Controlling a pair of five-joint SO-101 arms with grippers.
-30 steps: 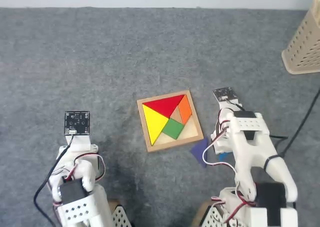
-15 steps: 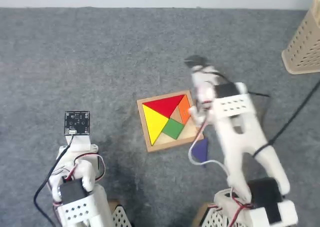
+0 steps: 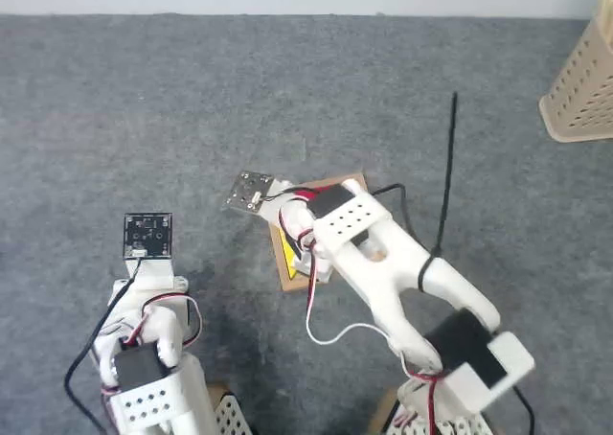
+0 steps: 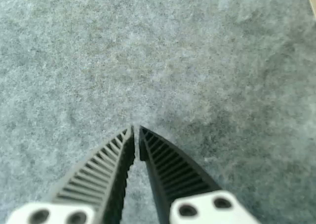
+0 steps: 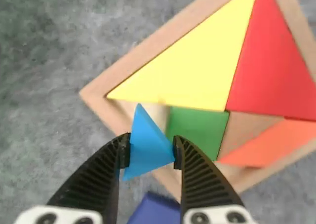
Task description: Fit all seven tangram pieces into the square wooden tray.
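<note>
A blue triangle (image 5: 145, 144) pinched over the tray (image 5: 98, 99) corner.
The right gripper (image 5: 150, 147) clamps the blue triangle above the tray rim; beyond it the green square (image 5: 198, 130), yellow triangle (image 5: 197, 76) and red triangle (image 5: 269, 71) lie inside. The left gripper (image 4: 136, 133), fingers together, hangs above grey carpet (image 4: 148, 46).

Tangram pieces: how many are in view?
6: yellow, red, green, orange in the tray; blue in the right hand; dark blue outside the tray. Others may be hidden.

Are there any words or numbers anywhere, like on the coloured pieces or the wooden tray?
No text can be read.
The blue triangle, yellow triangle, red triangle, green square and wooden tray are all plain.
The black board on one arm has marks too small to read.
</note>
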